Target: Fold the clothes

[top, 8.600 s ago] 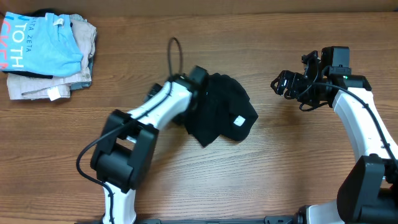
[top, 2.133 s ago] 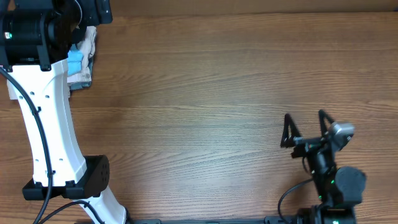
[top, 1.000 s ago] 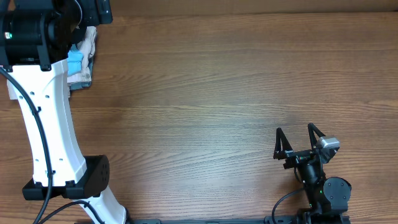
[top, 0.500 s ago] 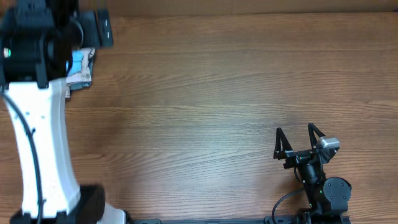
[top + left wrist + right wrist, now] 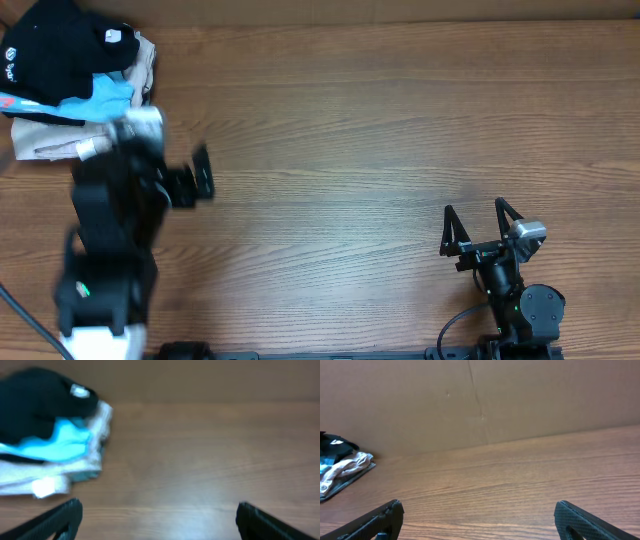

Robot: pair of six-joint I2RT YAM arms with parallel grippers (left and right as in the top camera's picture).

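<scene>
The black T-shirt (image 5: 55, 45) lies folded on top of the pile of clothes at the far left corner, its white tag up. It also shows in the left wrist view (image 5: 37, 402) and, small, in the right wrist view (image 5: 332, 442). My left gripper (image 5: 185, 183) is open and empty, blurred by motion, over bare wood in front of and to the right of the pile; in its wrist view (image 5: 160, 525) the fingers stand wide apart. My right gripper (image 5: 478, 228) is open and empty at the near right, also seen in its wrist view (image 5: 480, 522).
Under the black T-shirt lie a light blue shirt (image 5: 105, 95) and beige folded garments (image 5: 55, 140). A brown cardboard wall (image 5: 480, 400) runs along the table's far edge. The wooden table (image 5: 380, 130) stretches between the arms.
My left arm has pulled back from the pile toward the near side, and the black T-shirt now shows on top of the pile. The right arm has also moved toward the near side.
</scene>
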